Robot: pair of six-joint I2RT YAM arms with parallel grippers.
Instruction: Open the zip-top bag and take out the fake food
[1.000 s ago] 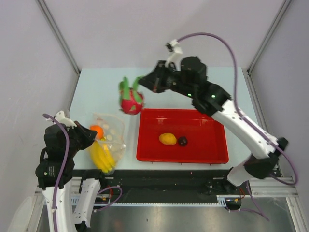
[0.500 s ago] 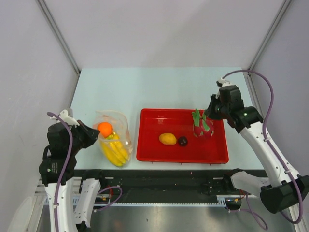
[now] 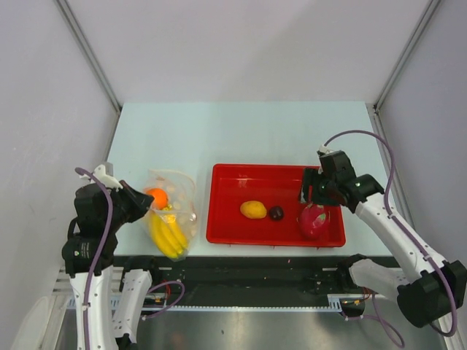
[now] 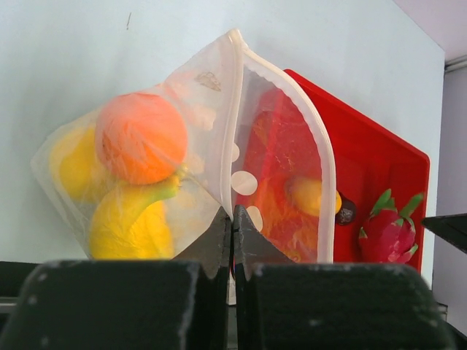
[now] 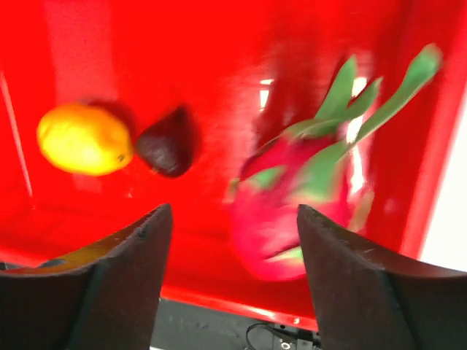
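The zip-top bag [image 3: 174, 210] lies on the table [image 3: 241, 131] just left of the red tray [image 3: 277, 169], its mouth gaping open toward the tray; the left gripper [image 3: 139, 206] has its fingers pressed together on the bag's white rim, and the left wrist view shows the pinch [image 4: 232, 219] at the near edge of the opening [image 4: 241, 146]. Inside the bag sit an orange [image 3: 156, 197] [image 4: 141, 137] and, below it, a yellow banana bunch [image 3: 168, 235] [image 4: 135, 222]. On the tray floor [image 5: 146, 58] lie a yellow mango [image 3: 253, 209] [image 5: 84, 138] and, just beside it, a small dark round fruit [image 3: 276, 213] [image 5: 168, 142]; a pink-green dragon fruit [image 3: 312, 221] [image 5: 292, 197] rests in the tray's near right corner, blurred in the right wrist view. The right gripper [image 3: 312, 195] [image 5: 233, 211] hovers over the dragon fruit with its fingers spread wide, gripping nothing.
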